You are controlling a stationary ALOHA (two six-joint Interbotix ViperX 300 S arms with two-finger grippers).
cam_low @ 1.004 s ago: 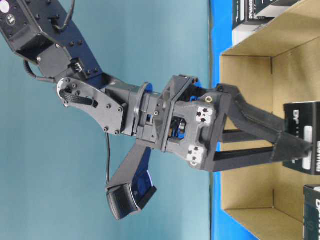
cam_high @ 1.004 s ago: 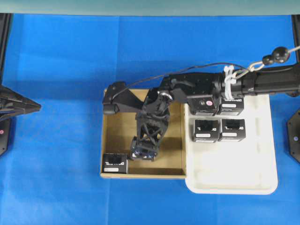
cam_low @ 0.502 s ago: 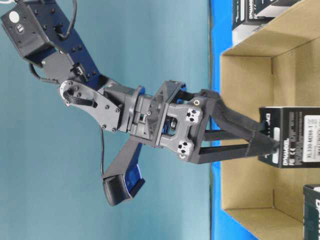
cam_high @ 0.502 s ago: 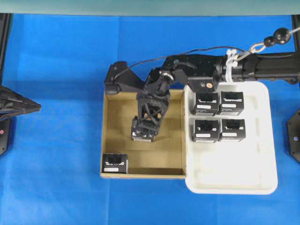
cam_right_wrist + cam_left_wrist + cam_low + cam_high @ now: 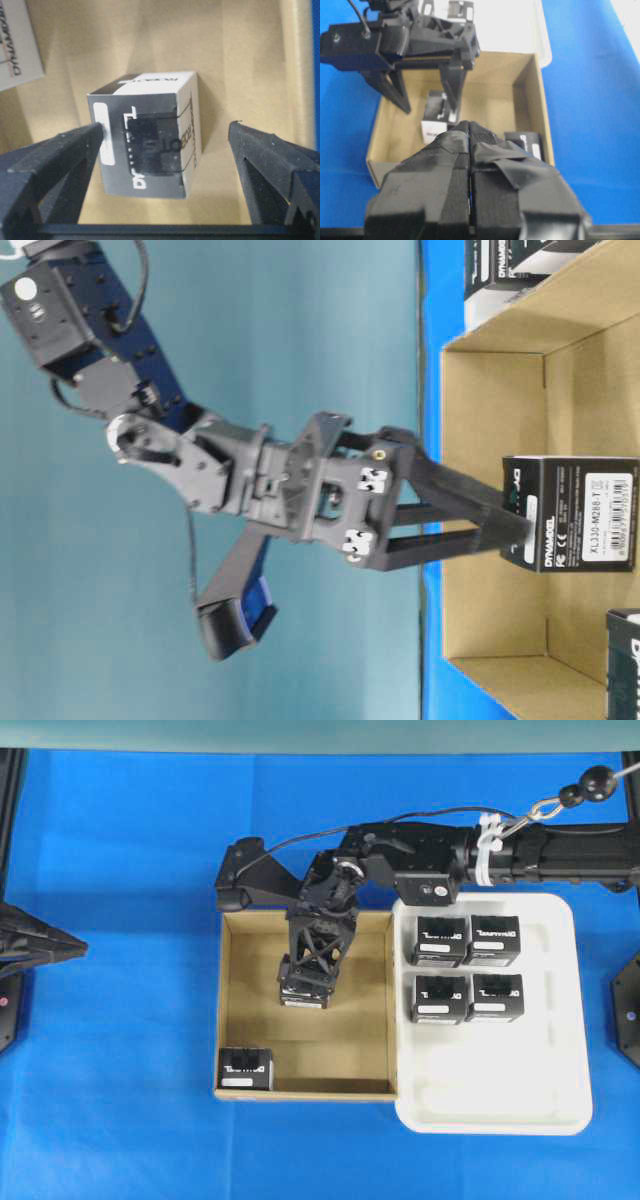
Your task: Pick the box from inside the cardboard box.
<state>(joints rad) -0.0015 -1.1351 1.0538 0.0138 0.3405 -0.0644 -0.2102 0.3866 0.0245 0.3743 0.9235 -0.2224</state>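
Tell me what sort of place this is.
Probably a robotics lab test bench, not a home or warehouse: a blue tabletop, a robot arm reaching into a cardboard box, and identical small black boxes lined up in a white tray.

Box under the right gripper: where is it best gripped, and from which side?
Probably from above, across its two opposite side faces. The box lies in the carton, clear of its walls, and the right gripper straddles it.

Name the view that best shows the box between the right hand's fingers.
Right wrist: the box shows close and fairly sharp, between the right hand's fingers. Table-level exterior shows it side-on, label readable, at the fingertips; overhead mostly hides it under the hand; left wrist glimpses it behind the fingers.
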